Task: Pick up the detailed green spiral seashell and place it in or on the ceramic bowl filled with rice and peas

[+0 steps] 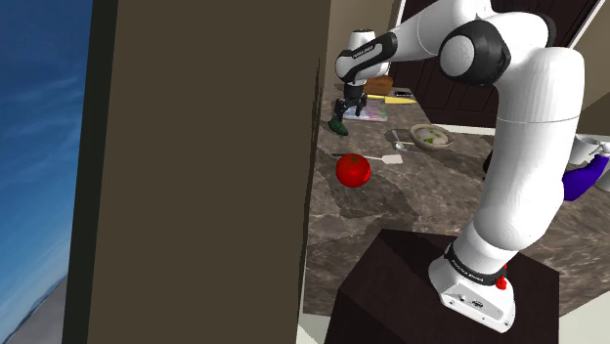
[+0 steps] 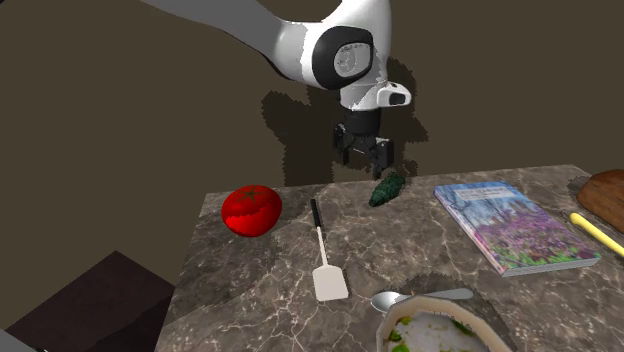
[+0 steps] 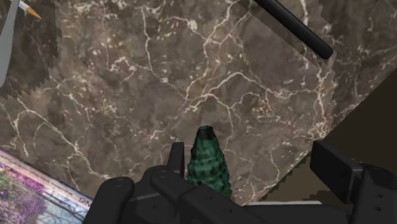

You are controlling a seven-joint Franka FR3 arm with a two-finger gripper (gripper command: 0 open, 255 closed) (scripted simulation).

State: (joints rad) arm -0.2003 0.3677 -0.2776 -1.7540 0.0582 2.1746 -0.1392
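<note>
while your gripper [image 3: 254,162] hangs with its fingers spread, the green seashell [image 3: 207,162] lies unheld on the marble counter [image 3: 159,76] below, close beside one finger. its long axis crosses the closing line, so i think you must centre it first.

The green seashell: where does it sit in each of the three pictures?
Shoulder view: seashell at the counter's far end, just below the end effector.
Second exterior view: seashell near the counter's back edge, beneath the end effector.
Wrist view: seashell between the open fingers, close to one.
Shared landmark: the black-handled spatula.
</note>
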